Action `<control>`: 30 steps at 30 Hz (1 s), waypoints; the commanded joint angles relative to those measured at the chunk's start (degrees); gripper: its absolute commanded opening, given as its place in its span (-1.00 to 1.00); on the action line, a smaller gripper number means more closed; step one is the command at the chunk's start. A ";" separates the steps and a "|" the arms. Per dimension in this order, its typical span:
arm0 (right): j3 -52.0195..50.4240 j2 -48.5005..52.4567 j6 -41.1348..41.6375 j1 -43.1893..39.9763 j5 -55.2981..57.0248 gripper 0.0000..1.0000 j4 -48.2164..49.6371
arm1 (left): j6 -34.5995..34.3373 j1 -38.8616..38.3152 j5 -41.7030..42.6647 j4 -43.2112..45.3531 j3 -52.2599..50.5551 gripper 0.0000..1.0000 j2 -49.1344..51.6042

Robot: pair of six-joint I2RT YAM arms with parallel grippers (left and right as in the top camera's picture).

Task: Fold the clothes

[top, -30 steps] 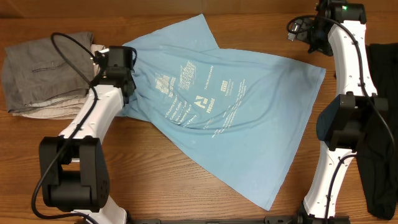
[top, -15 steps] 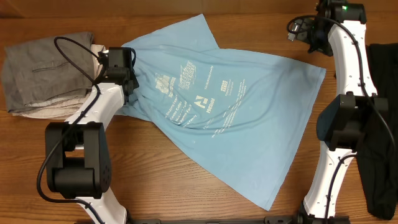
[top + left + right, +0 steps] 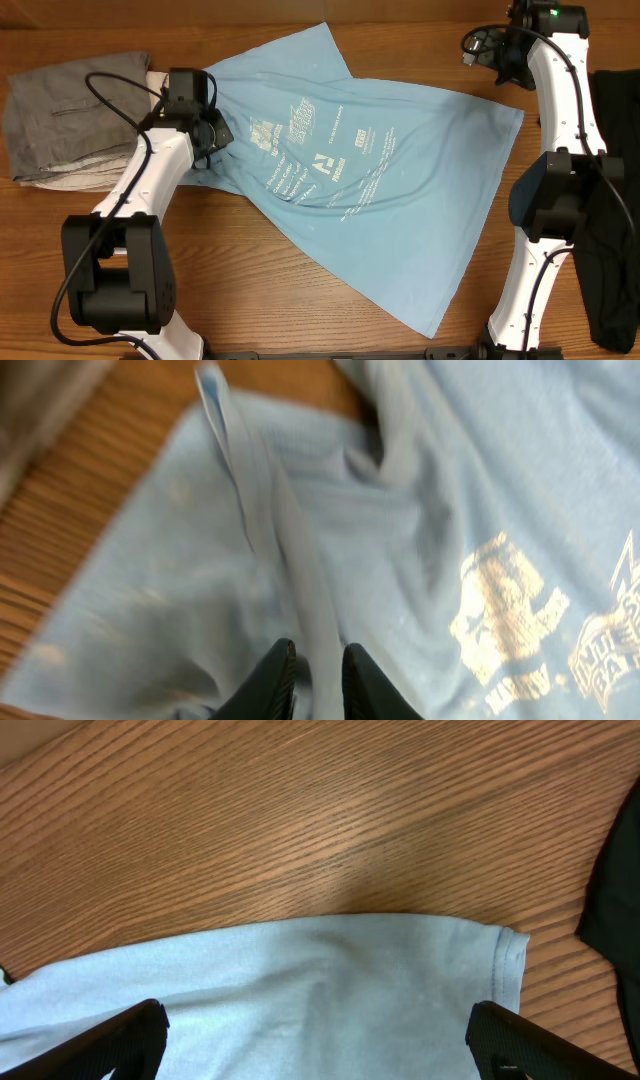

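- The T-shirt (image 3: 370,190) lies spread on the table (image 3: 100,240) with its white print facing up. Its long axis runs on a slant from the far left down to the near right.
- My left pincer (image 3: 312,678) sits at the shirt's far-left end. Its fingers are drawn close together on a raised ridge of blue cloth that runs up between them, so I judge it clamped on that ridge.
- From this pincer the rest of the shirt stretches away to the right and toward the near edge. Any fold I pull has to travel that way, across the print.
- My right pincer (image 3: 318,1032) stands wide apart, gripping nothing, over the shirt's far-right hemmed corner (image 3: 505,955).
- The left arm is the nearer one to the bunched end. The right arm is nearer to the flat corner.
- A grey garment (image 3: 70,110) lies just beside my left arm, close enough to snag.
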 commanded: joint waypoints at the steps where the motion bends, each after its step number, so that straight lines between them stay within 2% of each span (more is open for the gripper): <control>1: 0.96 -0.70 0.26 -0.24 0.13 1.00 0.11 | -2.97 0.24 3.61 1.73 -3.67 -0.61 0.39; 15: 0.96 -0.70 0.26 -0.24 0.13 1.00 0.11 | -5.97 0.31 2.89 -0.66 -5.68 -0.60 1.11; 22: 0.96 -0.70 0.26 -0.24 0.13 1.00 0.11 | -7.06 0.39 2.84 -0.72 -5.68 -0.46 2.23; 30: 0.96 -0.70 0.26 -0.24 0.13 1.00 0.11 | -8.81 3.32 3.02 -0.37 -5.68 -0.48 4.07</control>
